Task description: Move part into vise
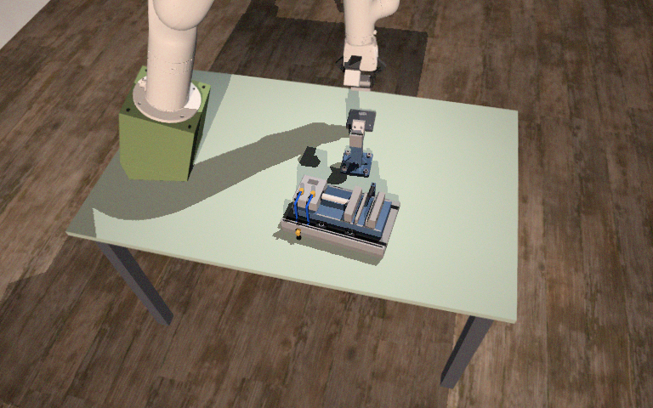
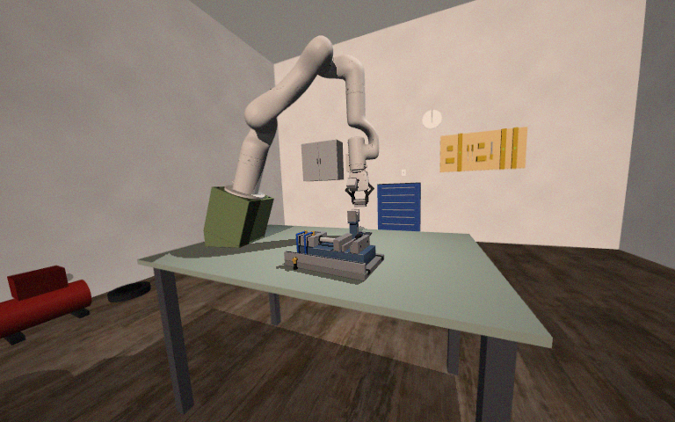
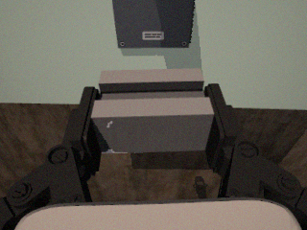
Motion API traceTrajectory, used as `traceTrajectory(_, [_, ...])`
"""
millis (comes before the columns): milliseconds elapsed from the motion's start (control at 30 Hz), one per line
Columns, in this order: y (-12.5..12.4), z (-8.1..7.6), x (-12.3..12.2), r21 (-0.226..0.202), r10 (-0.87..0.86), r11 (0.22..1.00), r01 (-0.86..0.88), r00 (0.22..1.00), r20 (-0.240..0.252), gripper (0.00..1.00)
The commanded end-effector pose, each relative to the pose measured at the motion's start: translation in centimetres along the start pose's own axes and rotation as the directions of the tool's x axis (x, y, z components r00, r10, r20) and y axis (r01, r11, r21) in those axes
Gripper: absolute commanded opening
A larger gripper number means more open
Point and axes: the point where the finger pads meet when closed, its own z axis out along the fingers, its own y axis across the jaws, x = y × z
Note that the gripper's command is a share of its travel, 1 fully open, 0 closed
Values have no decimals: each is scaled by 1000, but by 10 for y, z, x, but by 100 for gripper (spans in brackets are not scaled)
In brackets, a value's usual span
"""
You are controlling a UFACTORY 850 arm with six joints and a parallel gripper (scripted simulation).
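Note:
My gripper [image 1: 358, 84] hangs high above the back of the table and is shut on the part [image 3: 153, 122], a pale grey block. In the wrist view the fingers press its two ends, and a darker band runs along its far upper edge. The dark infeed plate [image 1: 361, 119] lies empty on the table straight below, and it also shows in the wrist view [image 3: 153, 8]. The V-block [image 1: 356, 132], grey on a blue bolted base, stands just in front of the plate. The vise [image 1: 342, 212] is open nearer the table's front, with its jaws [image 1: 366, 206] apart. In the side view the gripper [image 2: 359, 198] is well above the V-block [image 2: 352, 216].
The arm's green pedestal [image 1: 161, 134] stands at the table's back left corner. The vise's air cylinder [image 1: 334, 197] and a grey block with blue hoses [image 1: 307, 195] sit at its left end. A small yellow fitting [image 1: 298, 234] is at the vise's front left.

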Motion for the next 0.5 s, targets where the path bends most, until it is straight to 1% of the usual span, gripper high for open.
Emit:
traceTrajectory(0, [-1, -16, -1, -33, -2, 999, 1, 1000, -26, 0])
traceTrajectory(100, [-2, -24, -1, -33, -2, 999, 1, 1000, -26, 0])
traceTrajectory(167, [-2, -24, -1, -33, -2, 999, 1, 1000, -26, 0])
traceTrajectory(467, [-2, -46, -2, -33, -2, 999, 1, 1000, -26, 0])
